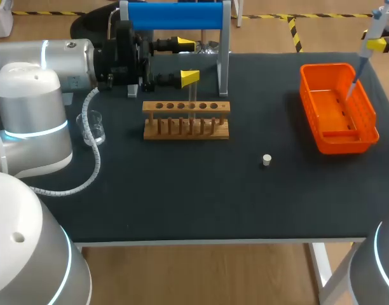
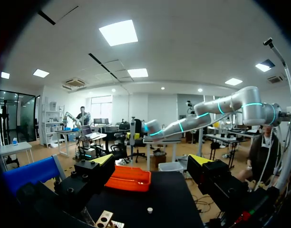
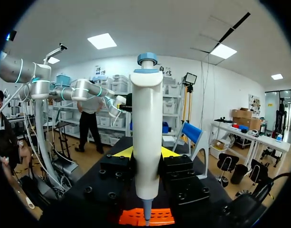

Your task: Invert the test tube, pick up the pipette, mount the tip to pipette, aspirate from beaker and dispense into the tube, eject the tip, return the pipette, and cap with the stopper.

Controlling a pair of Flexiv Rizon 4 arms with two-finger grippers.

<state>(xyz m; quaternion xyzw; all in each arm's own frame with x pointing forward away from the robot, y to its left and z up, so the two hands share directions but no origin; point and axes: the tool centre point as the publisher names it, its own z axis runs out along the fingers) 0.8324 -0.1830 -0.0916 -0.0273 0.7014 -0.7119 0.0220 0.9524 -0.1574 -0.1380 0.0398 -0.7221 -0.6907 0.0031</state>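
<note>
Bright, even light comes from white ceiling panels (image 2: 118,32), blown out to plain white in both wrist views. On the black table (image 1: 182,197) the test tube rack (image 1: 186,119) throws only a faint, soft shadow. Left of the rack, the grey shell of the left arm (image 1: 29,101) carries a pale sheen. The pipette (image 3: 147,137) is lit evenly, without glare.

Head view: high behind the robot, looking down on the table (image 1: 182,203). Left wrist: low, facing right across it. Right wrist: facing left, close above the orange tray (image 1: 337,108), which all three share.
</note>
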